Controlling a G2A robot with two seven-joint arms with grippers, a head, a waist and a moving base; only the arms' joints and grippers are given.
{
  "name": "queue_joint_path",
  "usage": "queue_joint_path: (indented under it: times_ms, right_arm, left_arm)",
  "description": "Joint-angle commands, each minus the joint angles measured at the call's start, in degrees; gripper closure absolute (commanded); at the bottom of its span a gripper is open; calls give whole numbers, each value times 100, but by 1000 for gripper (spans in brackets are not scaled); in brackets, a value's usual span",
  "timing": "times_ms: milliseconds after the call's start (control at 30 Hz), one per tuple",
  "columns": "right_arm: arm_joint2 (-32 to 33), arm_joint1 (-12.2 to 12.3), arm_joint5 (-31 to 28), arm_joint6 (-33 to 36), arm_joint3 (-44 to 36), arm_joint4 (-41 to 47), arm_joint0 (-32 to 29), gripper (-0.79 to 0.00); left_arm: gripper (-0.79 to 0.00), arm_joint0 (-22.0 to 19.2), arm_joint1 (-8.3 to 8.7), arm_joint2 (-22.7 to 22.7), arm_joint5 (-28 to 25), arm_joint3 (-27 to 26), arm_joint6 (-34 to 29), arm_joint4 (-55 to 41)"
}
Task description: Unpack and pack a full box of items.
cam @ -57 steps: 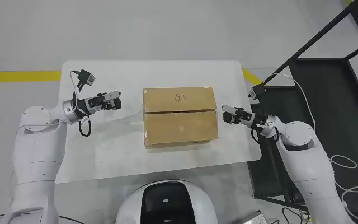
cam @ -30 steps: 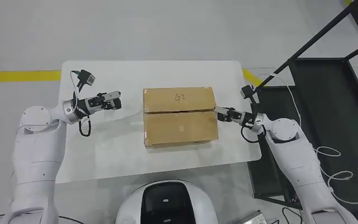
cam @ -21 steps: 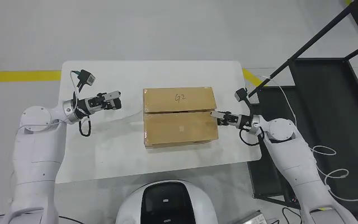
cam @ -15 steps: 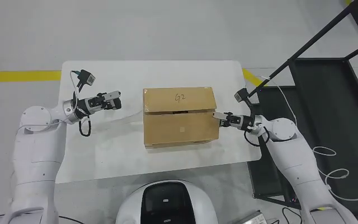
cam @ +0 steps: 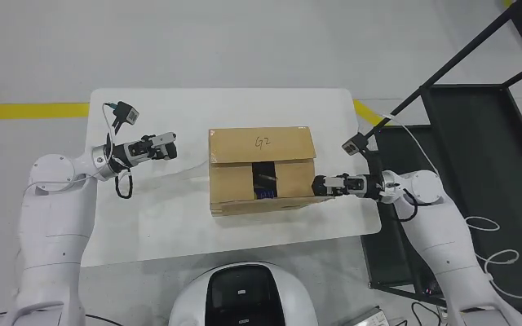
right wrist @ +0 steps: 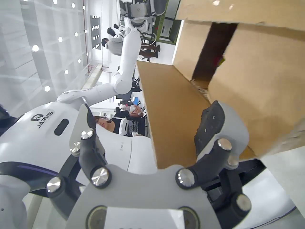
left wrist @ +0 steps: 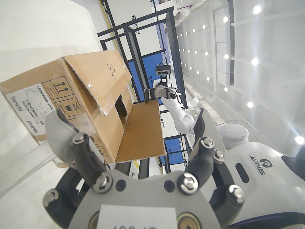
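Note:
The brown cardboard box (cam: 261,147) sits mid-table with its far flap shut. Its near flap (cam: 263,205) is lifted off the top, leaving a dark gap (cam: 265,179) between the inner flaps with something coloured inside. My right gripper (cam: 320,186) is at the flap's right end. In the right wrist view the gripper (right wrist: 150,120) is open and the flap (right wrist: 171,110) passes between its fingers. My left gripper (cam: 170,147) hangs open and empty, well left of the box. The left wrist view shows this gripper (left wrist: 128,125) facing the box's end (left wrist: 71,91).
The white table (cam: 147,220) has bare room on the left and in front of the box. A black metal rack (cam: 457,163) stands just off the table's right edge, behind the right arm. A yellow floor line (cam: 41,110) runs at the left.
My right gripper moved in to the box's right end, then toward the near side, and the near flap has swung up off the top. The left arm has not moved.

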Motion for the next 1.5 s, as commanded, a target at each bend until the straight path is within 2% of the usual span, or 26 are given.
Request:
queue_joint_path:
  times_ms: [0, 300, 633, 833, 1100, 1467]
  right_arm:
    - [33, 40, 42, 43, -218, -18, -118, -785]
    - [-60, 243, 257, 257, -877, -971, -652, -785]
    - [-484, 364, 291, 291, -805, -1346, -886, -785]
    - [-883, 360, 110, 109, -583, -1451, -766, -785]
    - [-1474, 331, -503, -503, -267, -1760, -546, -785]
    - [-2046, 328, -931, -932, 271, -1497, -183, -785]
  left_arm:
    - [-785, 0, 0, 0, 0, 0, 0, 0]
    - [-785, 0, 0, 0, 0, 0, 0, 0]
    - [-785, 0, 0, 0, 0, 0, 0, 0]
    - [-785, 0, 0, 0, 0, 0, 0, 0]
    - [-785, 0, 0, 0, 0, 0, 0, 0]
    - [-785, 0, 0, 0, 0, 0, 0, 0]
